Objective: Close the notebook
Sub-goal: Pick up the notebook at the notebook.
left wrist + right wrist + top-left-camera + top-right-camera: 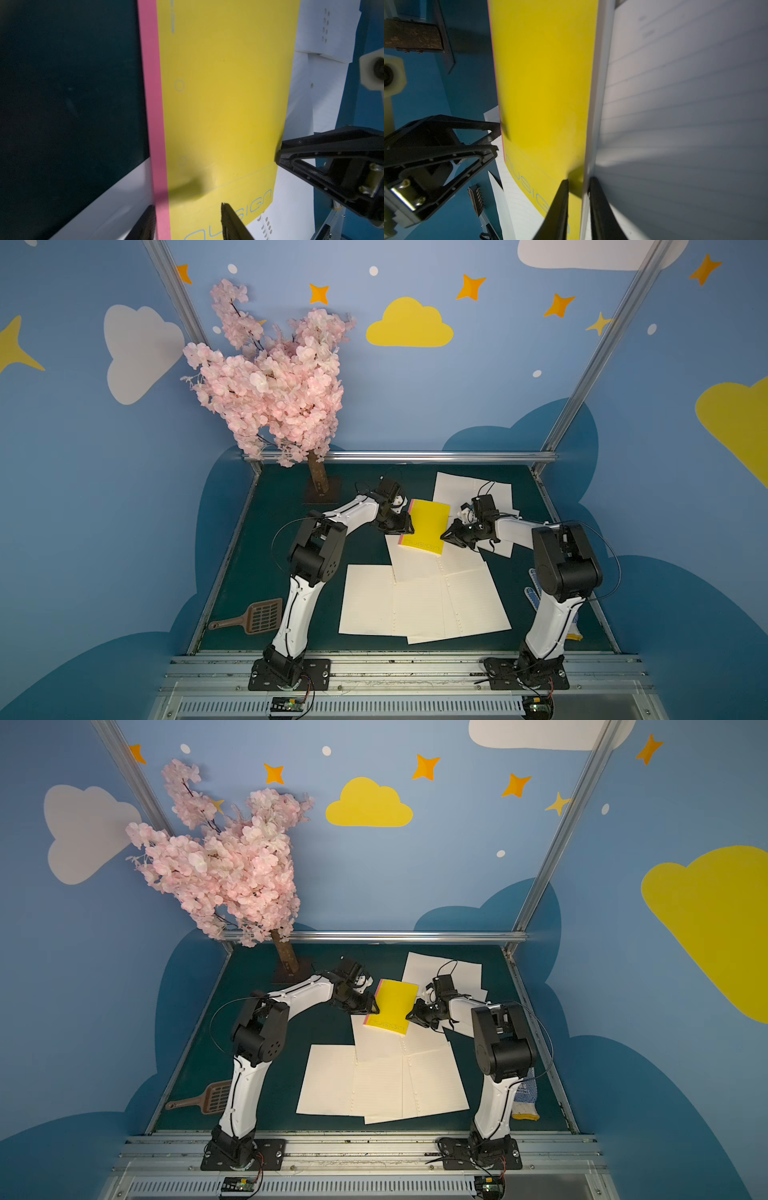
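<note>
in both top views the yellow notebook (426,526) (390,1006) is sitting towards the far middle of the desk (282,539), on top of loose lined sheets (419,601) that are spreading towards the near edge. its cover is facing up, with the pink spine (153,104) pointing towards the left arm (353,510) and the free edge pointing towards the right arm (515,531).

the right jaws are pinching that free edge, closed tight on it. in the right wrist view one jaw is pressing on the yellow cover (544,93) and the other is lying against the pale side next to a lined page (685,104). whether the cover is lying fully flat i cannot tell.

the left jaws are standing about halfway apart at the spine side, one jaw showing beyond the pink strip and the other over the yellow cover. they are gripping nothing that i can make out, and whether they are touching the notebook is unclear.

a pink blossom tree (274,389) is standing at the far left corner. a brown scoop (257,616) is lying near the left arm's base, and a blue-dotted glove (525,1094) is peeking out behind the right arm.
</note>
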Controlling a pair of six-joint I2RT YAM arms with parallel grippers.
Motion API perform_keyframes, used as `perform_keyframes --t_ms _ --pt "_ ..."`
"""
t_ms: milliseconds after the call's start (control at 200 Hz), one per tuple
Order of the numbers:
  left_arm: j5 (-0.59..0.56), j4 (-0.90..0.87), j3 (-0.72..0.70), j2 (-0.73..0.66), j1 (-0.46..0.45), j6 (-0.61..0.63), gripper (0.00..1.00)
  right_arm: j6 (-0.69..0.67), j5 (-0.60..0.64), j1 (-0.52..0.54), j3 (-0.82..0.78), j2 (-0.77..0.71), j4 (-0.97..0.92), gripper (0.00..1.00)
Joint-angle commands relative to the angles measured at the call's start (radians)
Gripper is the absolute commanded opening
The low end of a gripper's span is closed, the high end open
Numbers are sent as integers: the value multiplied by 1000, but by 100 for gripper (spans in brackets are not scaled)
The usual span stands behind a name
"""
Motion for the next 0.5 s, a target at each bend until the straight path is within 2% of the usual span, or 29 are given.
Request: perform_keyframes --t_ms 0,275,496 --pt "94 40 -19 11 -4 -29 52 -13 13 14 21 25 -22 21" --pt "201 169 -103 -61 22 -111 52 -13 10 16 18 30 -20 21" --pt "240 205 -127 -69 27 -140 52 -11 0 17 15 36 -8 21"
